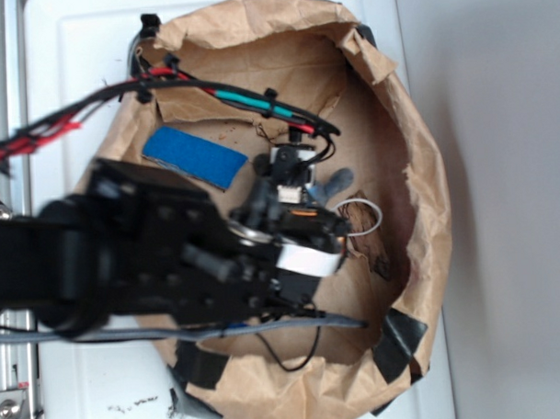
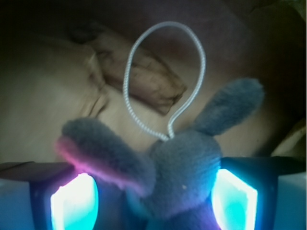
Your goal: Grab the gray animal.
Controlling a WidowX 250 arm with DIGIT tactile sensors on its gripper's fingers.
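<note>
The gray animal is a small gray plush with two floppy ears and a thin white string loop. In the wrist view it lies between my gripper's two lit fingers: the right finger is close against its head, and one ear drapes over the left finger. The jaws stand wide apart around it. In the exterior view the gripper hangs over the toy, and only a gray limb and the string loop show beside it.
The toy lies on crumpled brown paper that lines a round basin with raised edges, held by black tape. A flat blue pad lies to the left. Cables run across the top. A torn paper scrap lies behind the toy.
</note>
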